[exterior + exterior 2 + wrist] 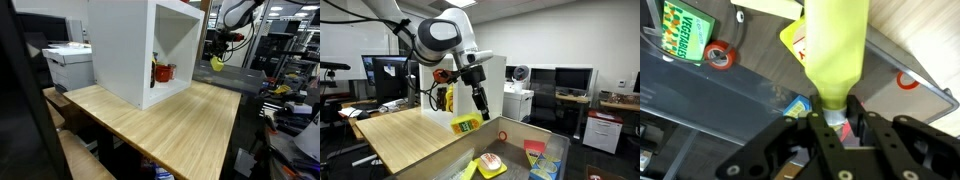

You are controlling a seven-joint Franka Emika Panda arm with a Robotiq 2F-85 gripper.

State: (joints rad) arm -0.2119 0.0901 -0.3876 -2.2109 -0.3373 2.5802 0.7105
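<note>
The end effector (830,122) is clamped on the narrow neck of a yellow squeeze bottle (835,45), with one finger on either side of it, at the lower centre of the wrist view. The bottle's body runs up from there to the top edge of the frame. In an exterior view the bottle (466,124) hangs tilted in the air at the centre of the frame. It is just under the end effector (476,106), past the end of the wooden surface (405,135) and beside the open bin (515,133) at lower right.

Seen from the wrist, a green vegetable carton (688,32) and a red roll (720,57) lie at upper left inside the bin, well apart from the bottle. A small blue item (795,104) lies just left of the fingers.

In an exterior view the bottle (217,63) shows at upper right, clear of the surface (170,120). A white open-fronted cabinet (125,45) stands there with a red object (163,72) inside.
</note>
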